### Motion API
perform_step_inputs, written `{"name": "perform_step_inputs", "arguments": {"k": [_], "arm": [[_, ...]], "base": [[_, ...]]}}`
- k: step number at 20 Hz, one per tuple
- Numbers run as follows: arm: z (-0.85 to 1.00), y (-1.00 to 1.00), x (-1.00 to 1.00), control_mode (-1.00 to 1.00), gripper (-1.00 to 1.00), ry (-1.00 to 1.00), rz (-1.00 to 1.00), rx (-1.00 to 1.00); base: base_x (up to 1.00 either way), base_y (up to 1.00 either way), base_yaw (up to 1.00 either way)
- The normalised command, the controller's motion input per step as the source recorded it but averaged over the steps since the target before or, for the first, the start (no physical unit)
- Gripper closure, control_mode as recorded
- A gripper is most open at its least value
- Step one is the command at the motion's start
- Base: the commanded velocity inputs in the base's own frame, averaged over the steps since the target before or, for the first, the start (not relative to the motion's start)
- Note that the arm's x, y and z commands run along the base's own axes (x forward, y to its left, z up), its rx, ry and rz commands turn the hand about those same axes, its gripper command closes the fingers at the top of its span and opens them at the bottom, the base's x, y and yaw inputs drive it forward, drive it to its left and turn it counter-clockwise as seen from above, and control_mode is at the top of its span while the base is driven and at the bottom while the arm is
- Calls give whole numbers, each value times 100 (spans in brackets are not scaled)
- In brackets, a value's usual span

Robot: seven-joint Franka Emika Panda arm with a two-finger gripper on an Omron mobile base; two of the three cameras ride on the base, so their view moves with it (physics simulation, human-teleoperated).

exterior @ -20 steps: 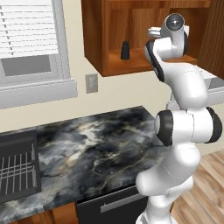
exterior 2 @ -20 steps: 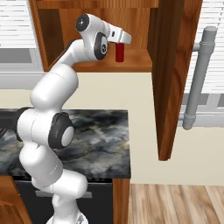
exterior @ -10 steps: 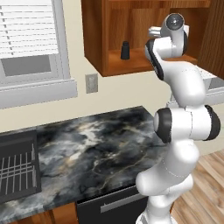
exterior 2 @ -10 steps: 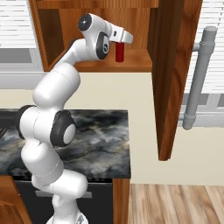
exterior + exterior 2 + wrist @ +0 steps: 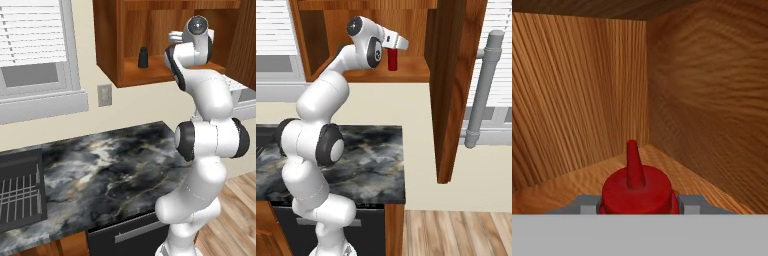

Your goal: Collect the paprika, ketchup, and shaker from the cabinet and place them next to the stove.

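Left base view: arm reaches up into the open cabinet [image 5: 115, 60]; the shaker [image 5: 143, 58] stands alone on the shelf, left of the wrist and well apart from it. The marble desk [image 5: 100, 170] below is bare, with a dish rack [image 5: 20, 192] at its left end. No stove or paprika visible from here. Right base view: the hand is level with the shelf, and the ketchup [image 5: 392, 60] shows as a red bottle right under the hand's front end, upright on the shelf floor. The open cabinet door [image 5: 453, 85] hangs just right of the hand and reaches down toward the desk, so that's the edge to watch on exit. Hand view: gripper [image 5: 639, 204] is closed in on the ketchup, a grey finger pad on each side of the red shoulder, nozzle pointing up between them; looks like a grip on the bottle, which appears to sit on the shelf still. The cabinet's back corner lies ahead, side wall near on the right of this view, open shelf floor on the left. My read: step in hand is the ketchup pick, grasp just made, shaker not yet collected. Next move needs a small lift off the shelf, then a straight pull back out of the opening before any swing, staying clear of the door and the shelf lip.
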Motion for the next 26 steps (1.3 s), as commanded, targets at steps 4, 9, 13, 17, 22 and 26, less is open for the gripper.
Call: {"name": "perform_step_inputs", "arguments": {"k": [4,9,13,17,22,26], "arm": [[0,-1,0,-100,100,0,0,0],[0,0,0,-100,100,0,0,0],[0,-2,-10,-100,100,-1,0,0],[-2,-1,-50,-100,100,-10,0,0],[-9,0,-72,-100,100,-11,0,0],[-16,1,-81,-100,100,-8,0,0]], "base": [[0,0,0],[0,0,0],[0,0,0],[0,0,0],[0,0,0],[0,0,0]]}}
